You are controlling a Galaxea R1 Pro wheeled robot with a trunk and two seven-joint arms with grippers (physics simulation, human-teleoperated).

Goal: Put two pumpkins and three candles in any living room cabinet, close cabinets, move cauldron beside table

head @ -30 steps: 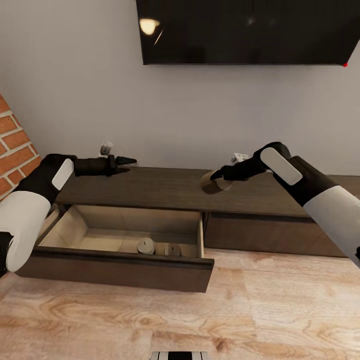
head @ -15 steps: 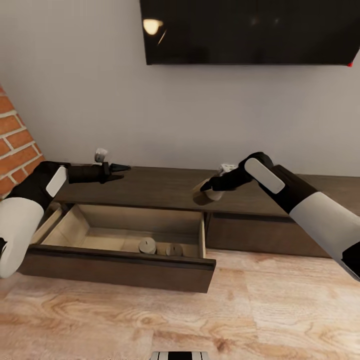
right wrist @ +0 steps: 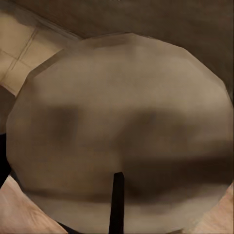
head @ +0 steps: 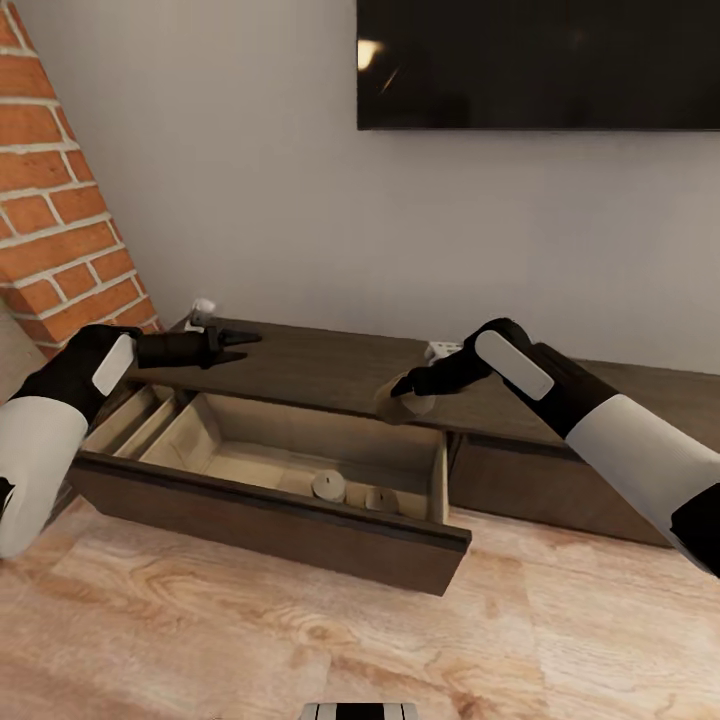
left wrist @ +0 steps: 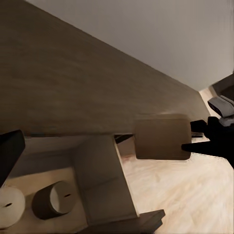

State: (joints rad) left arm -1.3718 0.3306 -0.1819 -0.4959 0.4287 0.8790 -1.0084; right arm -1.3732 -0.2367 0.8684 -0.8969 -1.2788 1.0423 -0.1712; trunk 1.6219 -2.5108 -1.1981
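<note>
The cabinet (head: 330,362) is a long low dark-brown unit against the wall, with its left drawer (head: 270,515) pulled open. Two beige candles (head: 328,486) (head: 380,499) stand near the drawer's front right; the left wrist view shows them too (left wrist: 51,200) (left wrist: 9,207). My right gripper (head: 405,388) is shut on a third candle (head: 398,404) (left wrist: 162,136) (right wrist: 122,126), held above the drawer's back right corner. My left gripper (head: 248,346) hovers open and empty over the cabinet top's left end. The pumpkins, cauldron and table are out of view.
A black TV (head: 540,60) hangs on the wall above the unit. A brick wall (head: 60,220) rises at the left. The right drawer front (head: 545,490) is shut. The open drawer juts over the wooden floor (head: 300,640) toward me.
The camera has swung left, bringing more brick wall into view. My right gripper has carried the candle left and lower, from over the cabinet top to over the open drawer's right end.
</note>
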